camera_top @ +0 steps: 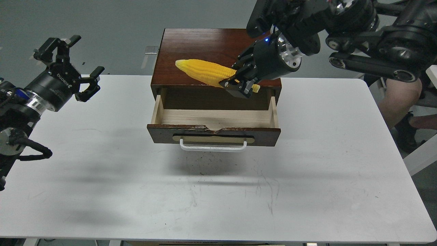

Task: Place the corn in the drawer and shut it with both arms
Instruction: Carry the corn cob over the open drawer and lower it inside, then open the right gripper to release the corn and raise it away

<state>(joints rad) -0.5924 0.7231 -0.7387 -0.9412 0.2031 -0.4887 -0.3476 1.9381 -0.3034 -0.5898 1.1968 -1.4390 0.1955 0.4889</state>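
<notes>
Head view: right gripper has its fingers clamped on the thick end of the corn, the cob slanting away to the gripper's left with its pointed tip over the dark top of the wooden box. Directly below and just nearer than the gripper, the drawer stands pulled out, pale interior exposed, white handle facing the camera. Left gripper is spread wide and empty, well off to the box's left over the white table.
</notes>
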